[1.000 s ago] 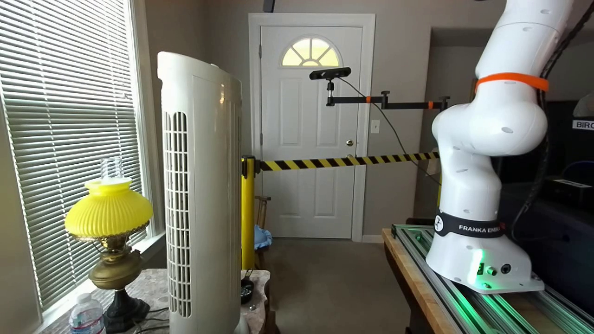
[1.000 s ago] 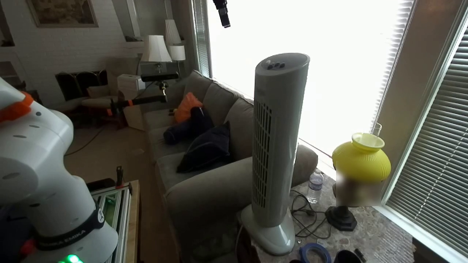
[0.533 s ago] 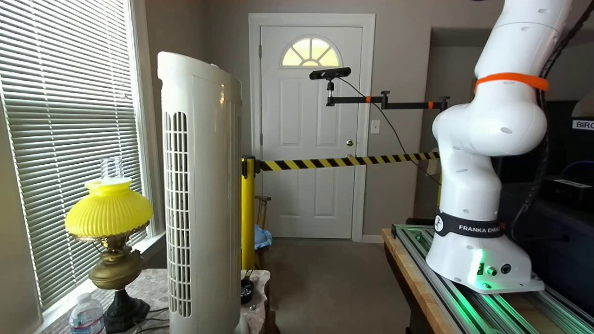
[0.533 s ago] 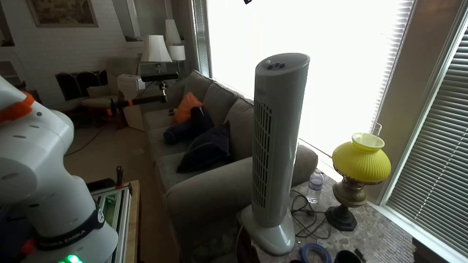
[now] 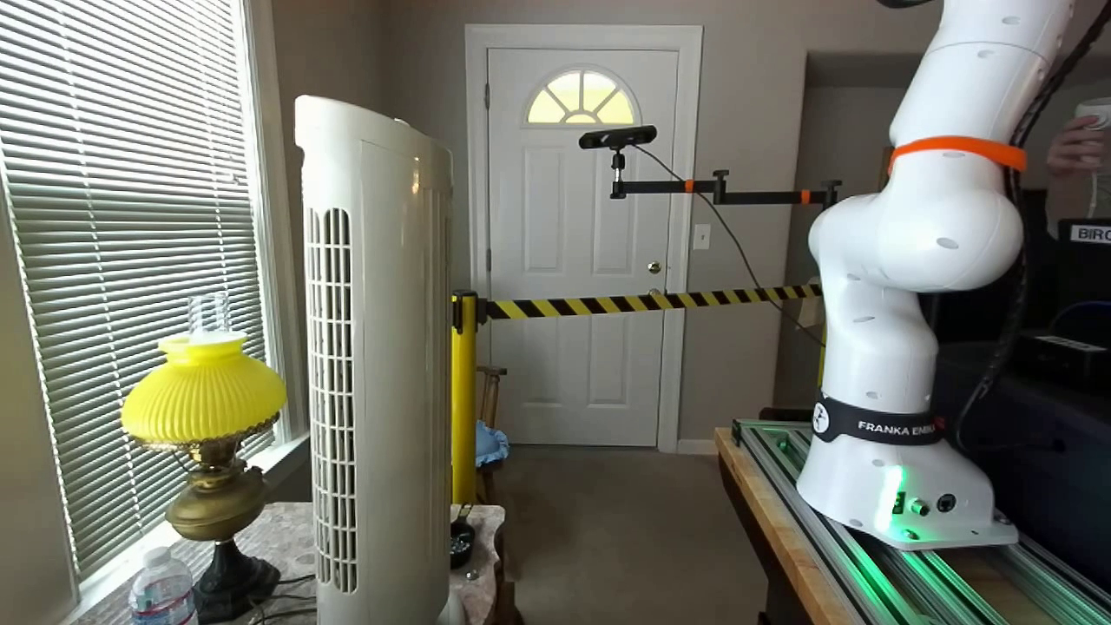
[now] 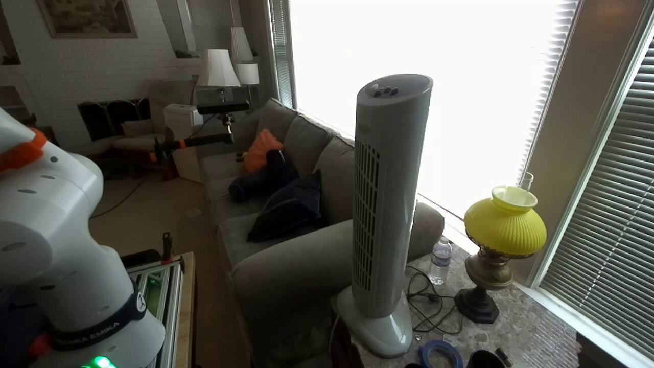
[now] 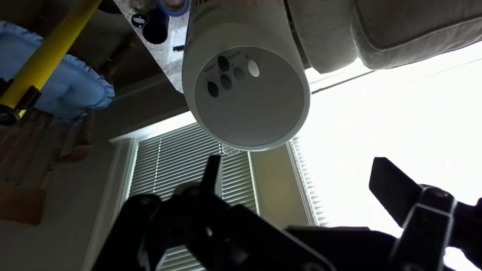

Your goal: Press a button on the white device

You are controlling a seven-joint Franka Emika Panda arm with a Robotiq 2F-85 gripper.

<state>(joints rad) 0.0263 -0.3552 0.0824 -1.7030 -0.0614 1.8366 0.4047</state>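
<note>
The pincer stands wide, holding nothing. In the wrist view, the white fan lies at its eleven o'clock, apart from it; nothing touches the small oval buttons. I judge the approach and the press are left to do. In an exterior view, the fan's smooth, rounded plastic column stands on the mottled worktop, a ribbed yellow lampshade at three o'clock.

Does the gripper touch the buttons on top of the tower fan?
No, in the wrist view a visible gap separates the gripper from the buttons.
</note>
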